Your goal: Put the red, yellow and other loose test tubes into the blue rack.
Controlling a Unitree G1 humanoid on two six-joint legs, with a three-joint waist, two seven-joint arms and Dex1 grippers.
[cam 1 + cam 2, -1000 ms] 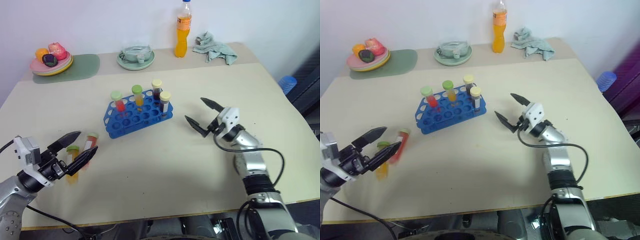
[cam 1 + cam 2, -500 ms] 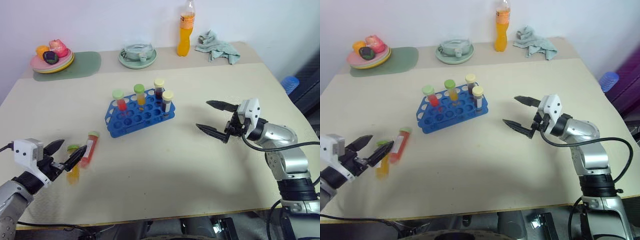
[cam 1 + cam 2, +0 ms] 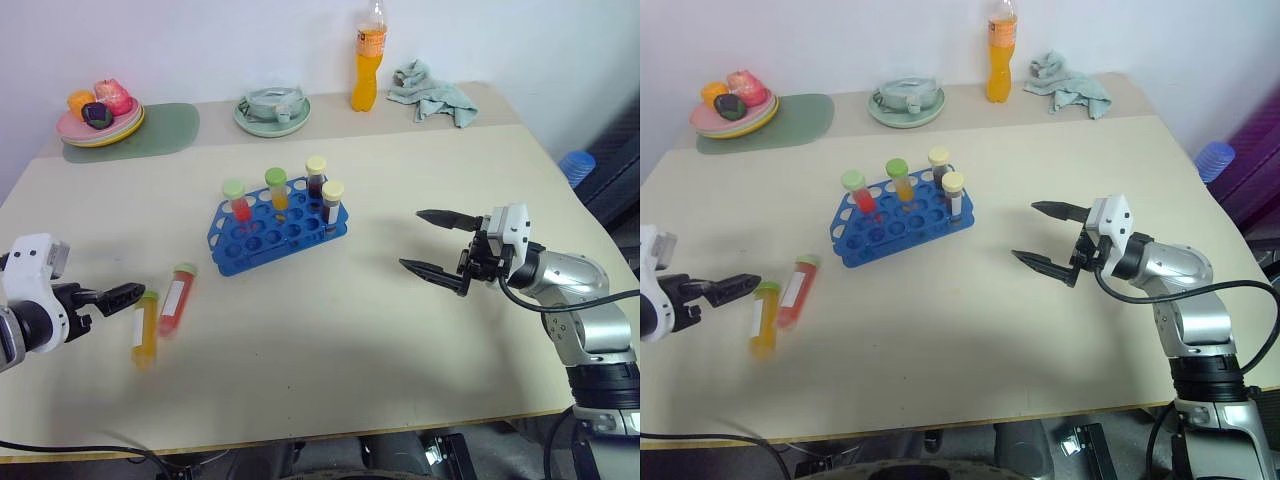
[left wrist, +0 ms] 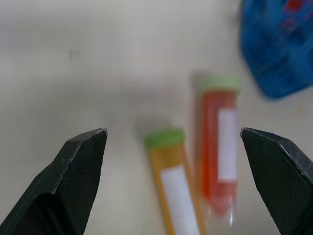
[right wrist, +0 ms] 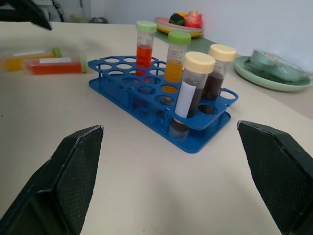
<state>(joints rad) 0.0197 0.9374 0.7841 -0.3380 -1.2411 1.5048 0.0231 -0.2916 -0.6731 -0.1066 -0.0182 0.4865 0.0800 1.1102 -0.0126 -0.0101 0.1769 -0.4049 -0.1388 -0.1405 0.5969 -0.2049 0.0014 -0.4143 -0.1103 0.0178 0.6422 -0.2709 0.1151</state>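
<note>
Near the table's (image 3: 300, 390) left edge, two loose tubes (image 3: 160, 312) lie beside the spread left gripper (image 3: 118, 296).

Cream table (image 3: 330, 330), and plenty sitting on it. Blue rack (image 3: 276, 232) near the middle, four capped tubes upright in it. Two loose tubes lie side by side toward the left edge: red tube (image 3: 175, 299) and yellow-orange tube (image 3: 145, 327). Along the far edge: green mat (image 3: 165, 135) under a plate of fruit (image 3: 100, 117), a pale green plate (image 3: 271, 116), orange bottle (image 3: 366, 58), crumpled cloth (image 3: 432, 93).
</note>
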